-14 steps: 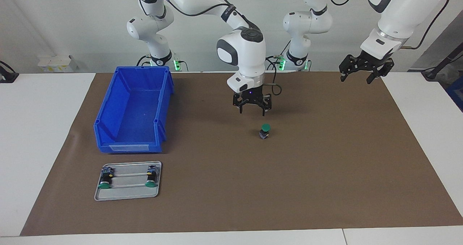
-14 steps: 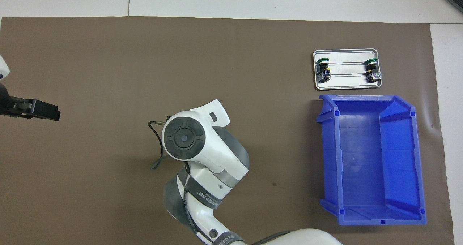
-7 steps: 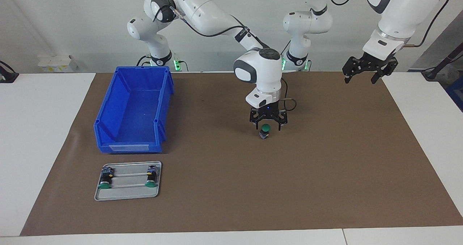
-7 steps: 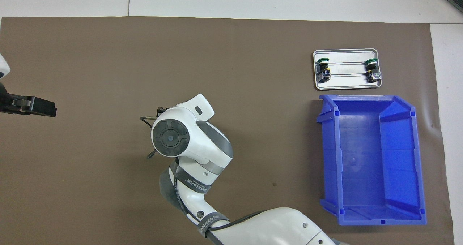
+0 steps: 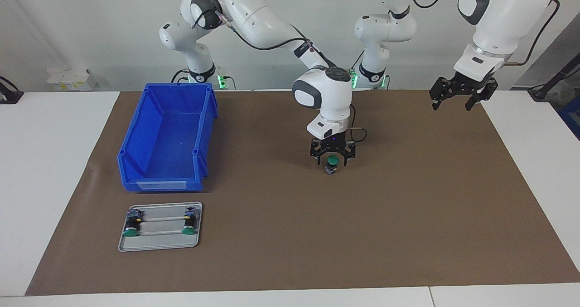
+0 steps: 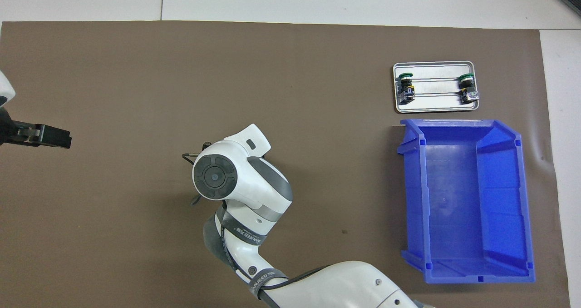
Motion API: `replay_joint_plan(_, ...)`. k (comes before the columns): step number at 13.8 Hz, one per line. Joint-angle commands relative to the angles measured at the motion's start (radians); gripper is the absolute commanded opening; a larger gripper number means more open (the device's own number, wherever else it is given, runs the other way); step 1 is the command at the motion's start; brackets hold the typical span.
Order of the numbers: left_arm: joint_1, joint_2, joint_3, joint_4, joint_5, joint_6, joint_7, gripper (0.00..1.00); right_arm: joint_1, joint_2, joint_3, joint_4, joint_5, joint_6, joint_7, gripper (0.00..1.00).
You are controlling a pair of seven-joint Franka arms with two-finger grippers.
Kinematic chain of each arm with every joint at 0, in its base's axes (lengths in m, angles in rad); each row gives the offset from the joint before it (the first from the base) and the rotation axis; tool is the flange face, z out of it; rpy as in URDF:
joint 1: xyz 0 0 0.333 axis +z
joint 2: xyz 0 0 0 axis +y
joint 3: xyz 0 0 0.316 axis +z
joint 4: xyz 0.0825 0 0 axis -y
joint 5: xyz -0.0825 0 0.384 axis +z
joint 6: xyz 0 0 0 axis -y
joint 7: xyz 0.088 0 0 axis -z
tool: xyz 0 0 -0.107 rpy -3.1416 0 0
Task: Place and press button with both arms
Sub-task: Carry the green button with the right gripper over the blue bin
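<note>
Looking at the facing view's centre, you see the right claw [image 5: 332,159] low around the button [image 5: 332,161], which stands on the brown mat; its fingers straddle the green cap, spread, and you cannot tell whether they touch it. Your left claw [image 5: 461,94] hangs at upper right, fingers spread. The overhead view hides the button.

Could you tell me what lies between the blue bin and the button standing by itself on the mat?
Nothing: in the facing view, only bare brown mat stretches between the blue bin and the button, over which the right gripper hangs.
</note>
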Motion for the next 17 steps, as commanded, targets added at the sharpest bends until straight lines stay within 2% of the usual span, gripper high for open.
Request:
replay_joint_plan(1, 0.008, -0.034, -0.012, -0.044, 0.017, 0.027, 0.011, 0.99, 0.000, -0.020, 0.000, -0.022, -0.011, -0.010, -0.022, 0.23)
replay_joint_plan(2, 0.005, -0.034, -0.012, -0.047, 0.017, 0.027, 0.001, 0.99, 0.000, -0.020, 0.000, -0.023, -0.005, -0.013, -0.023, 0.06)
replay_joint_plan(3, 0.005, -0.040, -0.012, -0.054, 0.017, 0.028, -0.003, 0.99, -0.002, -0.022, 0.000, -0.023, -0.002, -0.019, -0.023, 0.00)
replay_joint_plan(9, -0.001, -0.047, -0.014, -0.067, 0.017, 0.028, -0.027, 0.99, -0.016, -0.044, 0.000, 0.006, 0.004, -0.068, -0.025, 0.00)
replay_joint_plan(11, -0.001, -0.047, -0.020, -0.066, 0.017, 0.028, -0.026, 0.99, -0.042, -0.113, -0.002, -0.002, 0.004, -0.135, -0.061, 0.00)
replay_joint_plan(14, -0.003, -0.047, -0.022, -0.064, 0.017, 0.030, 0.025, 0.99, -0.140, -0.257, -0.002, -0.052, 0.004, -0.217, -0.155, 0.00)
replay_joint_plan(17, -0.001, -0.047, -0.022, -0.064, 0.017, 0.038, 0.066, 0.99, -0.238, -0.342, -0.002, -0.086, 0.004, -0.254, -0.235, 0.00)
